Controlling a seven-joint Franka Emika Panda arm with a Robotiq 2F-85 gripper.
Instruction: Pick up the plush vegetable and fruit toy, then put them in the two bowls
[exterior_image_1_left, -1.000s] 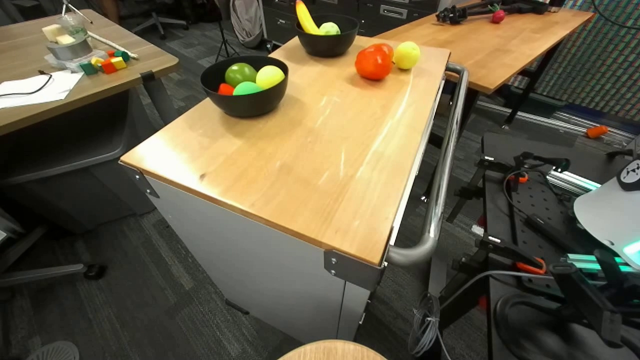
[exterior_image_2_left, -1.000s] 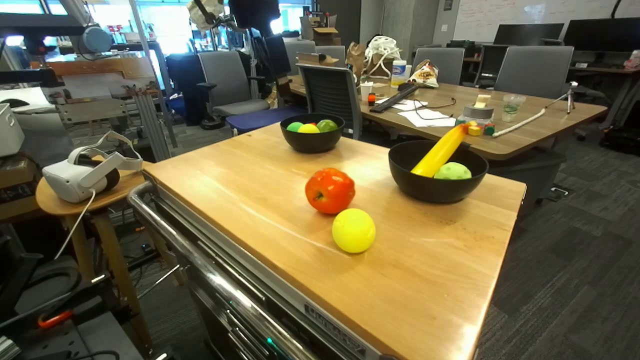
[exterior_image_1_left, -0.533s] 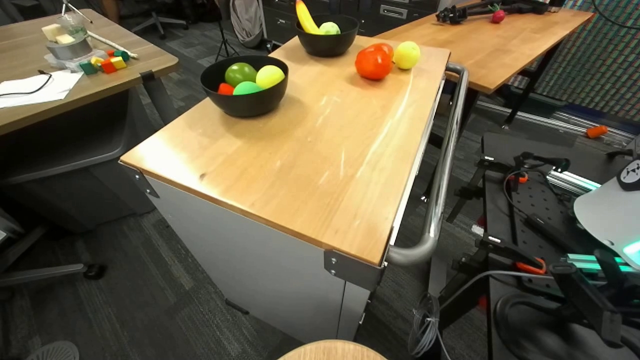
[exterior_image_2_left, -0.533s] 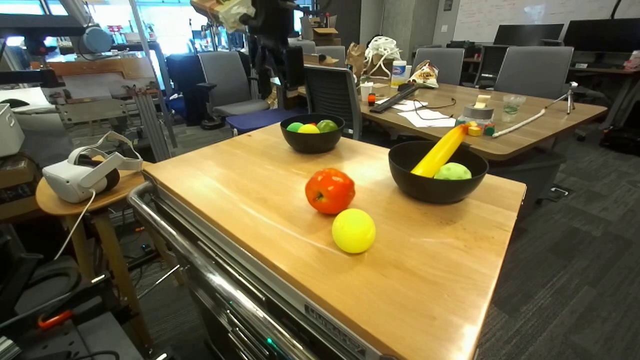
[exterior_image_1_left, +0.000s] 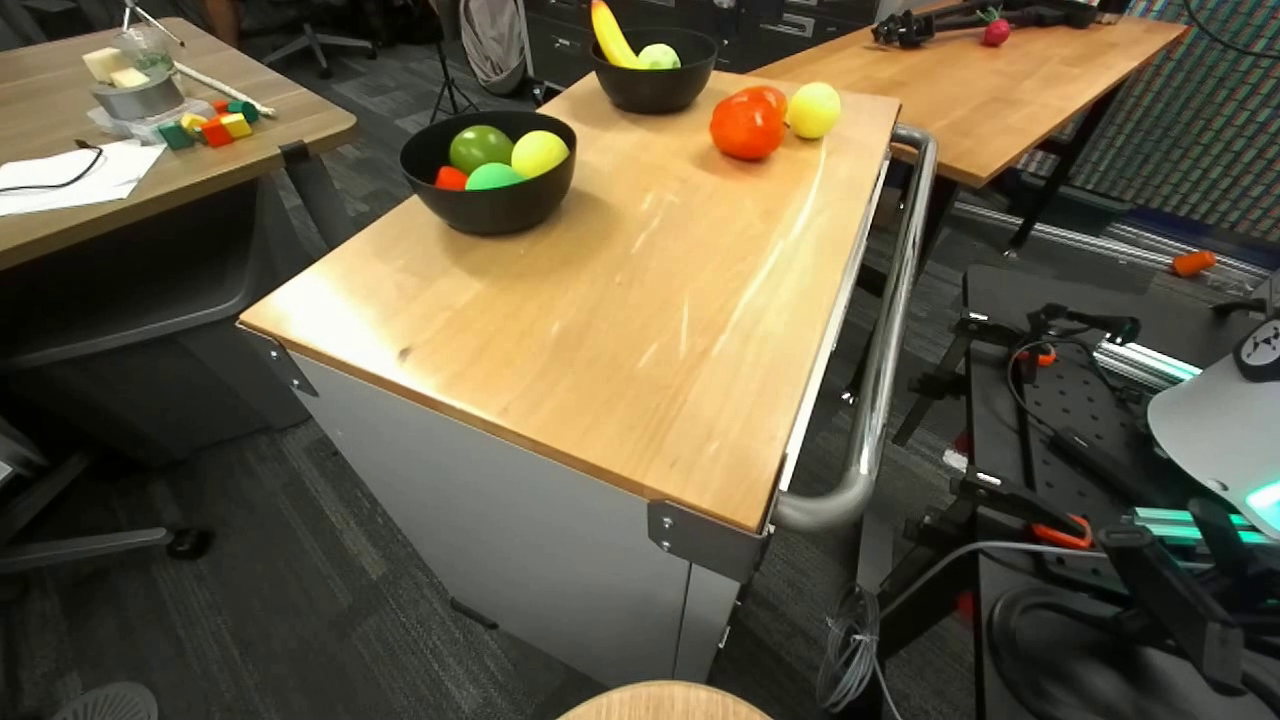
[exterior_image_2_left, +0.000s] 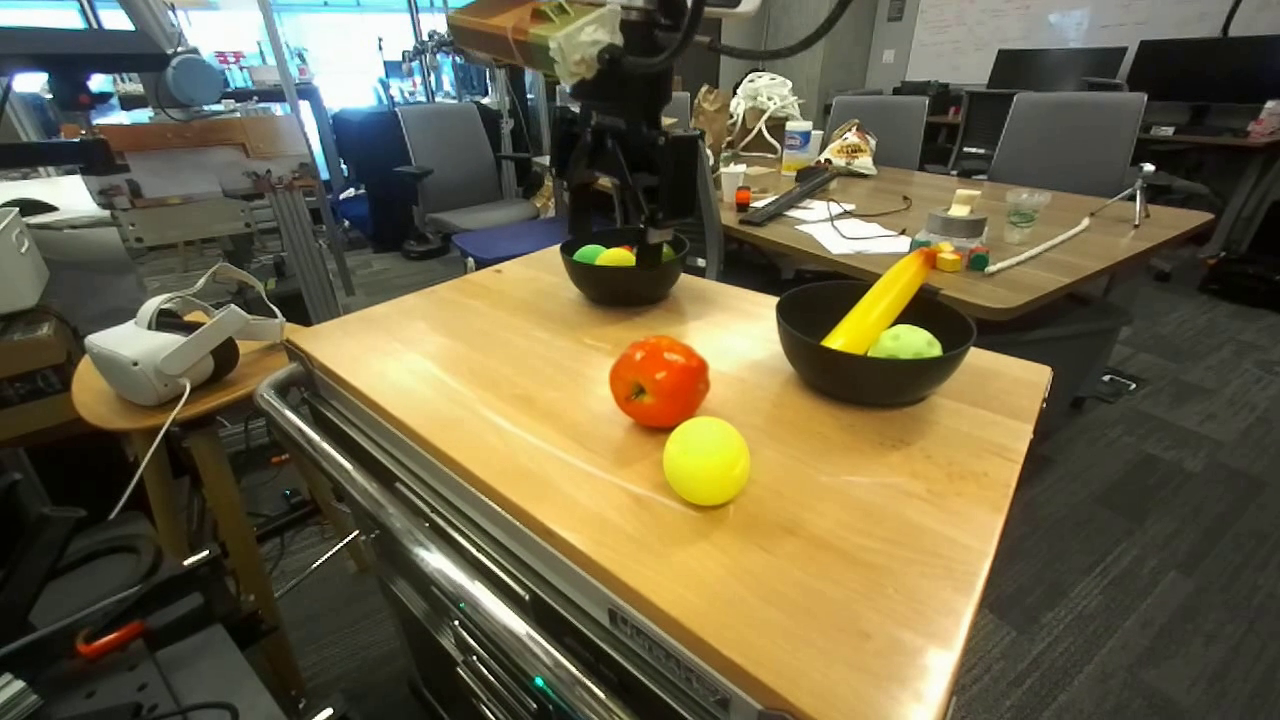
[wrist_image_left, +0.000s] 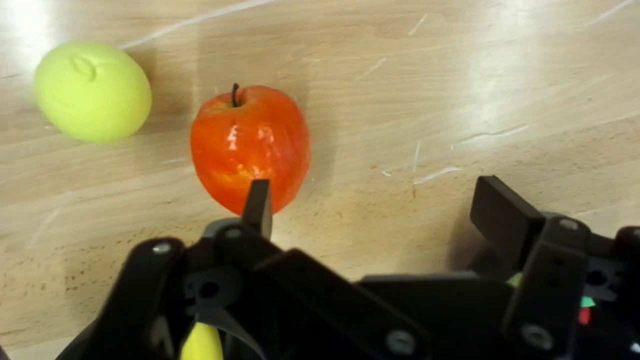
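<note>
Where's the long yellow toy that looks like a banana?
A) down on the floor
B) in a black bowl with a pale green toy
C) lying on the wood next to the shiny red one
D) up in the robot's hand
B, because in both exterior views the long yellow toy slants up out of a black bowl, with the pale green toy beside it inside.

In an exterior view, a yellow fruit (exterior_image_1_left: 814, 110) lies three o'clock from the red apple (exterior_image_1_left: 746, 128). At ten, a black bowl (exterior_image_1_left: 655, 97) holds a tilted banana (exterior_image_1_left: 613, 38) and pale-green toy (exterior_image_1_left: 659, 57); at nine, a second bowl (exterior_image_1_left: 490, 212) holds green toys (exterior_image_1_left: 482, 150), a yellow toy (exterior_image_1_left: 541, 153), a red piece (exterior_image_1_left: 451, 178) — shape unclear.
</note>
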